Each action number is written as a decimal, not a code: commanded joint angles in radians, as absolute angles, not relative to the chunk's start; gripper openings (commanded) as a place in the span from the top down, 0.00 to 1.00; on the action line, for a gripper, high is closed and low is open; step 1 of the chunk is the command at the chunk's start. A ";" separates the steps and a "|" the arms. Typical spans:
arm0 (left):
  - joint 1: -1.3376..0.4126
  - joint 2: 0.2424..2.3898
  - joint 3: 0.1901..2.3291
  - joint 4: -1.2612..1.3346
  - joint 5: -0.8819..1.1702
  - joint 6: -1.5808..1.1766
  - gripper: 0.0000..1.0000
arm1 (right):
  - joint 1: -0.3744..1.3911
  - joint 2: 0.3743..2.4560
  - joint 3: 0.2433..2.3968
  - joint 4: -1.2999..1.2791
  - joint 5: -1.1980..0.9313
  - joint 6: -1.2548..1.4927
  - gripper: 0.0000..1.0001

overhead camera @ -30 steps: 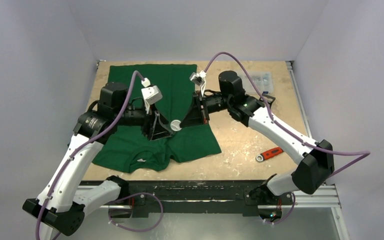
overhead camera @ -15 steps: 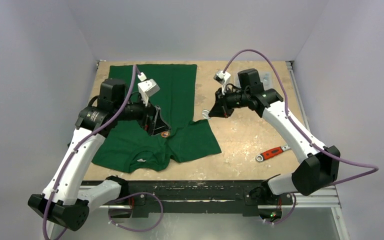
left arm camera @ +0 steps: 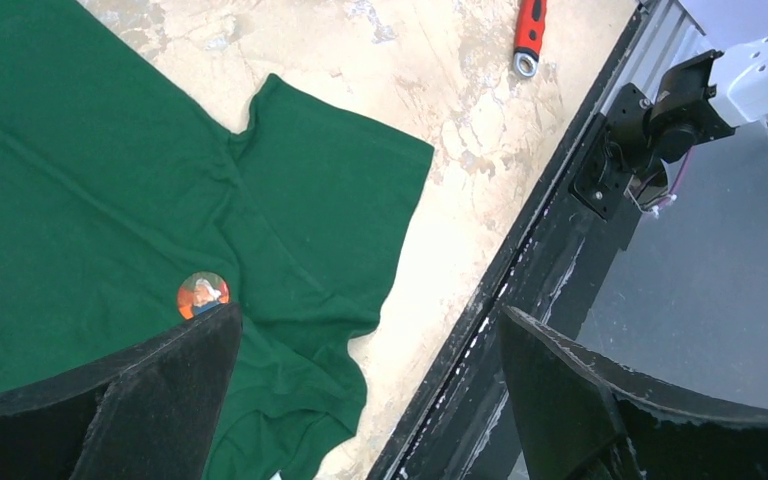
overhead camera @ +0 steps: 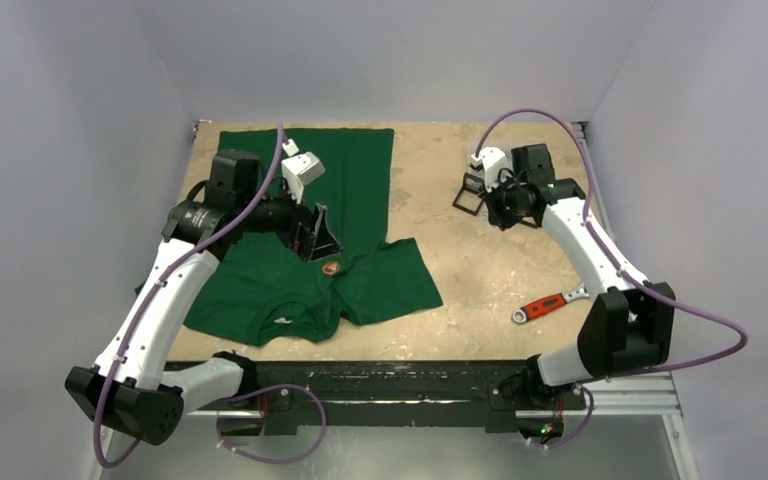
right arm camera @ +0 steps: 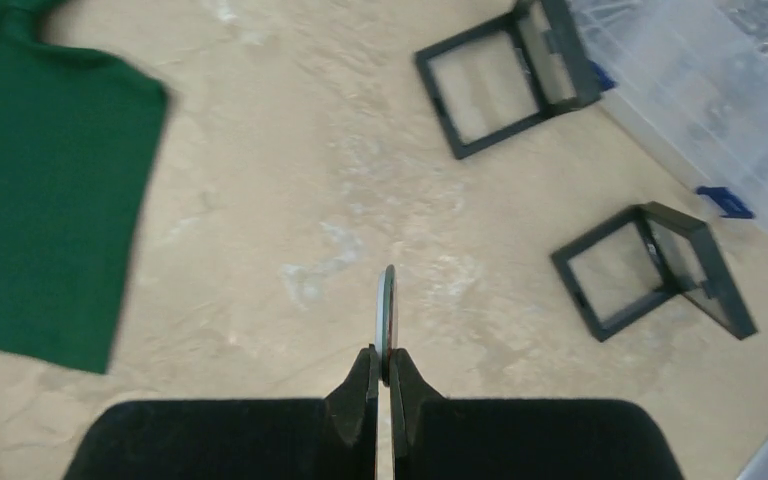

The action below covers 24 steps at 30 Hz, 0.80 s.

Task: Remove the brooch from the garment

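The dark green T-shirt (overhead camera: 260,285) lies flat on the left half of the table. A round orange brooch (overhead camera: 330,266) sits on it near the right sleeve and also shows in the left wrist view (left arm camera: 203,295). My left gripper (overhead camera: 322,245) hovers open over the shirt (left arm camera: 90,180), its left finger just beside the brooch. My right gripper (overhead camera: 465,198) is at the back right over bare table, shut on a thin round disc (right arm camera: 388,315) seen edge-on. In the right wrist view my right gripper (right arm camera: 382,375) is well clear of the shirt's sleeve (right arm camera: 40,180).
A red-handled wrench (overhead camera: 542,306) lies at the front right, also in the left wrist view (left arm camera: 530,30). A clear plastic box (right arm camera: 700,90) and two small black frames (right arm camera: 438,105) (right arm camera: 575,295) stand near my right gripper. The table's front rail (left arm camera: 560,230) is well away from it.
My right gripper has pulled away from the shirt to the back right, carrying the disc. My left gripper has drawn back slightly, and the orange brooch now shows on the shirt.
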<state>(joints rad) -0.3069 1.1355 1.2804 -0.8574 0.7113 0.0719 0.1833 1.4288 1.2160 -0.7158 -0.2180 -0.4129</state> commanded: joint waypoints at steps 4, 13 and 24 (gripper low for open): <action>-0.298 1.153 1.338 -0.875 0.696 0.085 0.01 | 0.123 1.521 1.189 -0.496 0.071 -0.516 1.00; -0.298 1.175 1.344 -0.889 0.694 0.085 0.01 | 0.103 1.639 1.157 -0.286 0.227 -0.575 1.00; -0.298 1.172 1.337 -0.906 0.695 0.091 0.01 | 0.096 1.752 1.142 -0.175 0.298 -0.647 1.00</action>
<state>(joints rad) -0.3031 1.1782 1.3022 -0.9077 0.6907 0.0731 0.1036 1.7470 1.1522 -0.2668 0.2462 -0.5976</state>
